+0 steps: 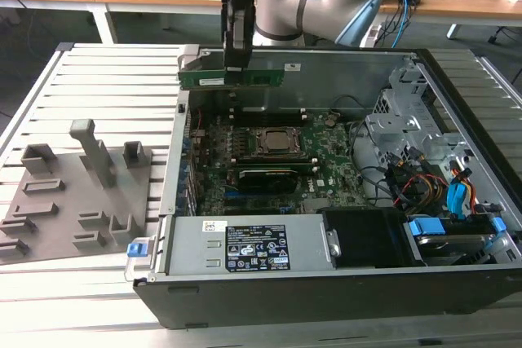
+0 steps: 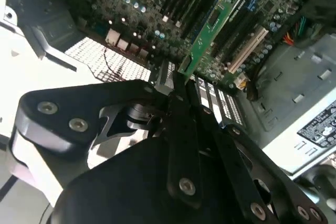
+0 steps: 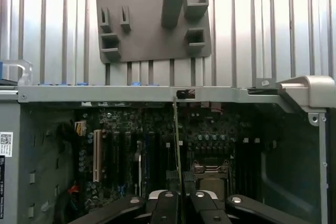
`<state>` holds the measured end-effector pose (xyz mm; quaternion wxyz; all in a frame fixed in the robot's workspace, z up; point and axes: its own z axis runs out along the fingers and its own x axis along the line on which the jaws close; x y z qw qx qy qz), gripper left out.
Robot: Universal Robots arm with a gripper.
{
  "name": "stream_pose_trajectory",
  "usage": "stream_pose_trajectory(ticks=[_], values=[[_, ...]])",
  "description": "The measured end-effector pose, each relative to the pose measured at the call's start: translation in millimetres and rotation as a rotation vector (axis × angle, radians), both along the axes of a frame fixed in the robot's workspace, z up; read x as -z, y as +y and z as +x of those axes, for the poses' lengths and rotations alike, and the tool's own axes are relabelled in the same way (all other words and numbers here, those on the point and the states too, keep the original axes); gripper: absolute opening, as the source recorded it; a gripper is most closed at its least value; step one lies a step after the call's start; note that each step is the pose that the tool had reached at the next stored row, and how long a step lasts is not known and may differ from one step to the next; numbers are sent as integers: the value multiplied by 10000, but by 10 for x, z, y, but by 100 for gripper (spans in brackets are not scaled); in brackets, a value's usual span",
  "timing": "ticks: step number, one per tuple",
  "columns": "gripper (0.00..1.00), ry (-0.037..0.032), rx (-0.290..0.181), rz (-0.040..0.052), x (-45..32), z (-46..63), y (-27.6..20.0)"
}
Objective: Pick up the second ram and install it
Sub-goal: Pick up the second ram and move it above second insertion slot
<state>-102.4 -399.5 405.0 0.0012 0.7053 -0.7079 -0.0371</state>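
Note:
The second ram (image 1: 231, 77) is a narrow green stick held level in front of the far wall of the open computer case (image 1: 457, 120). My gripper (image 1: 236, 69) is shut on its middle from above. In the second wrist view the second ram (image 2: 212, 30) sticks out past the fingertips (image 2: 177, 85) over the motherboard's slots. In the first wrist view I see the second ram (image 3: 177, 140) edge on, rising from between the fingers (image 3: 169, 203). Below lies the large green motherboard (image 1: 330, 156) with its CPU socket (image 1: 276, 141).
The grey holder tray (image 1: 73, 201) lies on the slatted table at the exterior view's left, outside the case, and appears as the holder tray (image 3: 152, 19) in the first wrist view. A power supply (image 1: 253, 246) fills the case's near side. A drive cage and cables (image 1: 424, 177) crowd the exterior view's right.

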Motion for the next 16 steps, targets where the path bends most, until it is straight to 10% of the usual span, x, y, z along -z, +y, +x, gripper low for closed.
stream_pose_trajectory(ticks=[16], values=[[14,39,122,59,80,509,0]])
